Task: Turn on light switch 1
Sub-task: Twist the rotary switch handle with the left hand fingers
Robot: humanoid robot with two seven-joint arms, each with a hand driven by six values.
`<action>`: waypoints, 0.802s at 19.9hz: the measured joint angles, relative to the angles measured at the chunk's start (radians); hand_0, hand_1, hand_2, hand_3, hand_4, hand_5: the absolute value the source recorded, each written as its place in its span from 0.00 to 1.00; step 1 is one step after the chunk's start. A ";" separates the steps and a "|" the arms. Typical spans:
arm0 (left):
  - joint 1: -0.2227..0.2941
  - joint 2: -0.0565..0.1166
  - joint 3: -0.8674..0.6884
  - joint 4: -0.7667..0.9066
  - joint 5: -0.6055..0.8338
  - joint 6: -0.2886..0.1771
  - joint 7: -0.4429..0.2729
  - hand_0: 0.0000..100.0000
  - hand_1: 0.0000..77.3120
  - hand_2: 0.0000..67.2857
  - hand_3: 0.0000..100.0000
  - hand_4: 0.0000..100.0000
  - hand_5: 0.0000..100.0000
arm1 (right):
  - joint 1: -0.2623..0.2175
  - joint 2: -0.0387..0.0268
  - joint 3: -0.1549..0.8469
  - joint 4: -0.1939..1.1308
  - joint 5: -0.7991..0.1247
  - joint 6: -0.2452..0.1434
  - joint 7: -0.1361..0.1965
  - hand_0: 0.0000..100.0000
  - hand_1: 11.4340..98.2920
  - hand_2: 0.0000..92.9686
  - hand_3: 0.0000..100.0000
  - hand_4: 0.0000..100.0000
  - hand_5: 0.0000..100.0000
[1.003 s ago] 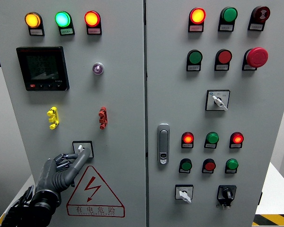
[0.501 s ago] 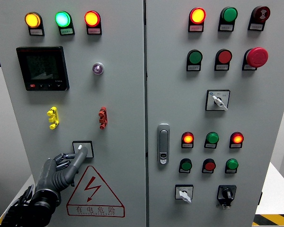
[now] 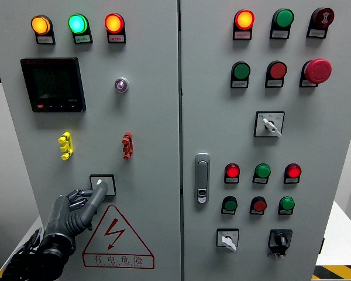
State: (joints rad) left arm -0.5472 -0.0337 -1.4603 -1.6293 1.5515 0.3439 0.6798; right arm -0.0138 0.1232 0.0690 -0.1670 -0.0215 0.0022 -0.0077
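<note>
**A:** Where do you stand with the switch?

**B:** Your switch [image 3: 102, 184] sits in the lower left of the frame, a small square plate with a pale lever, low on the left door of the cabinet [image 3: 152, 117] and just above the warning triangle [image 3: 116, 237]. Your left hand [image 3: 76, 213] comes up from the bottom left corner, and one extended finger lies against the switch, its tip over the right part of the plate, beside the lever.

**A:** So is it on?

**B:** You cannot tell from this view. The lever shows as a light stub at the top of the plate, touching or nearly touching your fingertip, but nothing marks which way counts as on. I would judge you are at the contact stage: the reach is done, the flip itself is unconfirmed.

**A:** And the fingers?

**B:** Just over half open overall. One finger points straight at the switch, the others curl back into the palm, and they hold nothing. The right hand is nowhere in the frame.

**A:** What else is near?

**B:** Just above the switch, a yellow toggle [image 3: 65, 145] and a red toggle [image 3: 126, 145]; keep clear of both. Higher up is a dark meter [image 3: 52, 85], with three lit lamps [image 3: 77, 24] at the upper left. The door handle [image 3: 202, 177] stands at mid-frame, and the right door carries its own buttons and the red stop button [image 3: 317, 70], all well apart from your hand.
</note>
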 measured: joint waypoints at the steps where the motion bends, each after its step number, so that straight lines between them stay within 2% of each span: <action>1: -0.001 0.000 0.000 0.001 0.000 0.000 0.003 0.21 0.65 0.77 0.91 1.00 0.89 | 0.000 -0.0001 0.000 0.000 0.000 0.000 0.000 0.00 0.09 0.00 0.19 0.19 0.11; 16: -0.011 0.003 -0.001 0.005 0.000 -0.001 0.027 0.20 0.62 0.77 0.92 1.00 0.89 | 0.000 0.0004 0.000 0.000 0.000 0.000 0.000 0.00 0.09 0.00 0.19 0.19 0.11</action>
State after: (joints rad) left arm -0.5583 -0.0307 -1.4617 -1.6238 1.5516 0.3432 0.7072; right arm -0.0138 0.1236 0.0690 -0.1668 -0.0212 0.0026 -0.0077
